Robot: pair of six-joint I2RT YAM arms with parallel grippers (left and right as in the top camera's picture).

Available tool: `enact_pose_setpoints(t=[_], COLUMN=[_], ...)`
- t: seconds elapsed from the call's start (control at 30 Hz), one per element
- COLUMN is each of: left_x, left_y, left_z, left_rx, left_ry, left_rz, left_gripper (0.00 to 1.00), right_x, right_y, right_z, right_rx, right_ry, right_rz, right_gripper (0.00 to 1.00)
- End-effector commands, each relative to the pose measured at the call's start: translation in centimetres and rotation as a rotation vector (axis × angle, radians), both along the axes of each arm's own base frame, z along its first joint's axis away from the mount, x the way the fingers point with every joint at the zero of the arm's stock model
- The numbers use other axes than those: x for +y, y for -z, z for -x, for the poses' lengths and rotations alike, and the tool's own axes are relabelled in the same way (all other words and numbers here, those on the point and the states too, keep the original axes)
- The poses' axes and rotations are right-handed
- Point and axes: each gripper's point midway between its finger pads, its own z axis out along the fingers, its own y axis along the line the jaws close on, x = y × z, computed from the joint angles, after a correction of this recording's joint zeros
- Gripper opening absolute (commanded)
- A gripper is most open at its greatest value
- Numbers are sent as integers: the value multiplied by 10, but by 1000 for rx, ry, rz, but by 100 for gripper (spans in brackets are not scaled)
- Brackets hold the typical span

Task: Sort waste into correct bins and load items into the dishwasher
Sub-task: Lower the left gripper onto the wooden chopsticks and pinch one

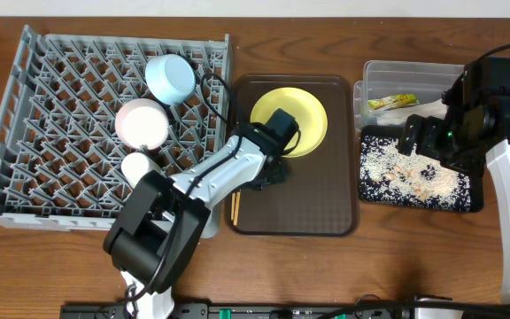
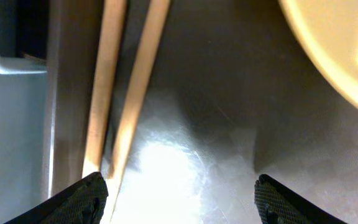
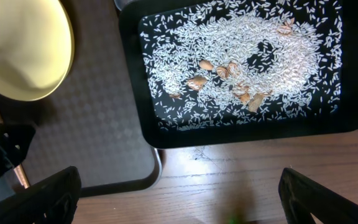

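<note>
My left gripper is open and empty, low over the dark brown serving tray. In the left wrist view its fingertips straddle bare tray, with the left one beside the middle of the two wooden chopsticks. The chopsticks lie along the tray's left edge. The yellow plate sits at the tray's back. My right gripper is open and empty, high over the black tray of rice scraps. The clear tub holds the green-and-orange wrapper.
The grey dish rack at left holds the light blue bowl, the pinkish-white bowl and the white cup. Bare wooden table lies in front of the black tray.
</note>
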Motion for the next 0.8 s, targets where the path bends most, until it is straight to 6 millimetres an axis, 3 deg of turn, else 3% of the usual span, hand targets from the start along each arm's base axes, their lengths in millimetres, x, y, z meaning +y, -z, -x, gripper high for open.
enact_pose_setpoints(t=[0.0,0.77], left_x=[4,10], left_y=[8,9], left_z=[2,-1], left_rx=[-3,-22], left_ry=[15,16], left_rz=[-46,-76], left_gripper=[79,79], right_x=[-3,-3], right_y=[-1,-1], right_z=[0,2], right_rx=[-3,4], right_ry=[-5,-5], right_rz=[8,7], right_gripper=[99,99])
